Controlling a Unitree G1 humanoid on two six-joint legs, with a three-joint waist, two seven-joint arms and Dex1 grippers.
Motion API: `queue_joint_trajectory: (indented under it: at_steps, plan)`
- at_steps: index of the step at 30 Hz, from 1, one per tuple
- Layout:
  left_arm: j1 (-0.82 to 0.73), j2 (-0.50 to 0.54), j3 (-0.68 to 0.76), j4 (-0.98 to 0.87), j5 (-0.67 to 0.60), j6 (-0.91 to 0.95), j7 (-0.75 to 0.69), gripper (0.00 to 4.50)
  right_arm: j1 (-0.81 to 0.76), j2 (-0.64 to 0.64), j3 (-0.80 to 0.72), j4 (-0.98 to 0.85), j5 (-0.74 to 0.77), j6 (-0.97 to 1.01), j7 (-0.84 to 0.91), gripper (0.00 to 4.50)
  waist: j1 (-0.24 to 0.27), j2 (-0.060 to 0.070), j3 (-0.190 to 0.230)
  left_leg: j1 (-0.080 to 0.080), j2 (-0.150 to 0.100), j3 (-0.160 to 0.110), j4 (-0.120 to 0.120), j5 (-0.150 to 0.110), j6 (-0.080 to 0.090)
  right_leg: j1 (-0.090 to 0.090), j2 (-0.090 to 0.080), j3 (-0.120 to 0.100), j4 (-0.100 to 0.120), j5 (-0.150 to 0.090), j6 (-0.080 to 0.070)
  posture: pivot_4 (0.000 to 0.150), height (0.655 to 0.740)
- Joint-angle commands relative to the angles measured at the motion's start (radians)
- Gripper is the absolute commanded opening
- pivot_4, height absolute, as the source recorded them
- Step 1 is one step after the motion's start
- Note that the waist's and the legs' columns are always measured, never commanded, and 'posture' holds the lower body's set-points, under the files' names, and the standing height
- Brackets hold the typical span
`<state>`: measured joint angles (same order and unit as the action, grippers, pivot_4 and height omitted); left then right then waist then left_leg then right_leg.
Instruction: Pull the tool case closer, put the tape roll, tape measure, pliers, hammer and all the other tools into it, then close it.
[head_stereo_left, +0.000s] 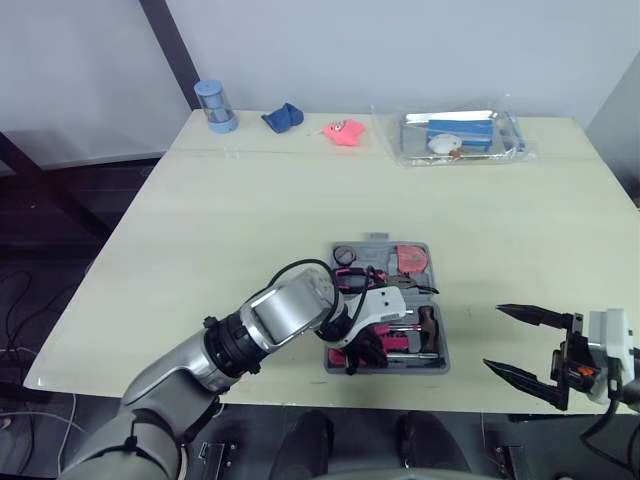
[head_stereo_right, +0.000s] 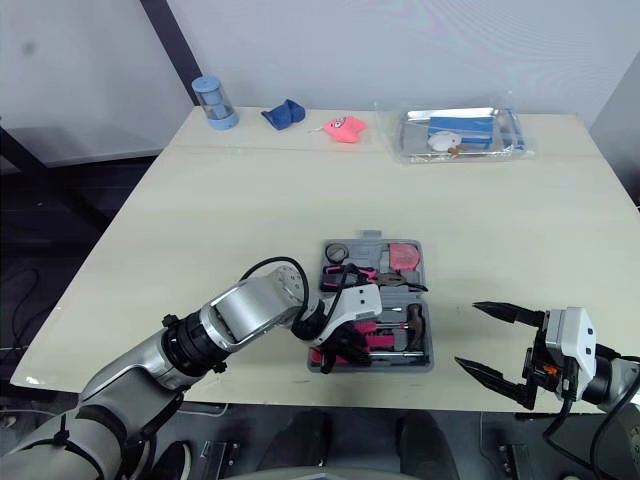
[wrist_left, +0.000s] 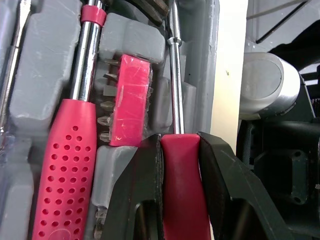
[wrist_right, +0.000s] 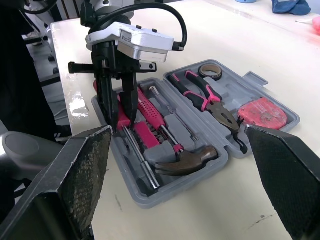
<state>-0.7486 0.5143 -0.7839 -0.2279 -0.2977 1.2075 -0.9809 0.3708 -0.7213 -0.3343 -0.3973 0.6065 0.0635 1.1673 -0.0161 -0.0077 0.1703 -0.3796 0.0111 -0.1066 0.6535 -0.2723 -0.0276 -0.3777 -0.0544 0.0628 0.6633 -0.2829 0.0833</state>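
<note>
Nearest, at the right front edge of the pale wooden tabletop (head_stereo_left: 250, 200), the right gripper (head_stereo_left: 492, 336) hangs with its fingers spread wide and empty, probably parked clear of the work. Just beyond, the grey plastic tool case (wrist_right: 175, 197) lies open near the front edge. The left gripper (wrist_left: 180, 142) reaches down into it, fingers clamped on the red-handled slim screwdriver (wrist_left: 180, 190), which is lined up with the outermost slot so it can seat there. The steel-headed hammer (wrist_right: 185, 161), pink-handled pliers (wrist_right: 207, 97), tape roll (wrist_right: 210, 71) and red tape measure (wrist_right: 261, 112) sit in their recesses. Far back are a blue cylindrical container (head_stereo_left: 214, 105), a crumpled blue cloth (head_stereo_left: 283, 117) and a clear plastic bag (head_stereo_left: 462, 137).
</note>
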Motion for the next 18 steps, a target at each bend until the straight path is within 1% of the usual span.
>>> queue_joint_trajectory:
  at_steps: [1,9,13,18]
  plan:
    - [-0.016,0.011,-0.028,0.004,0.003,-0.03,-0.022,0.59,0.011,0.006,-0.029,-0.031,0.004,-0.02,-0.008,4.5,0.0,0.0,0.0,0.0,0.0,0.0,0.0,0.0,0.0,0.0,0.0,0.0,0.0,0.0,0.0,0.15,0.74]
    - [-0.022,0.014,-0.046,0.027,0.023,-0.082,-0.036,0.59,0.024,0.02,-0.024,-0.041,-0.006,-0.029,-0.026,4.5,0.0,0.0,0.0,0.0,0.0,0.0,0.0,0.0,0.0,0.0,0.0,0.0,0.0,0.0,0.0,0.15,0.74]
    - [-0.015,0.004,-0.051,0.054,0.048,-0.14,-0.033,0.59,0.037,0.026,-0.028,-0.041,-0.011,-0.038,-0.025,4.5,0.002,0.001,0.0,0.0,0.0,0.0,0.0,0.0,0.0,0.0,0.0,0.0,0.0,0.0,0.0,0.15,0.74]
    - [-0.006,-0.003,-0.041,0.08,0.057,-0.147,-0.023,0.59,0.038,0.026,-0.025,-0.043,-0.015,-0.042,-0.033,4.5,0.004,0.001,-0.001,0.0,0.0,0.0,0.001,0.0,0.0,0.001,0.0,0.0,0.0,0.0,0.0,0.15,0.74]
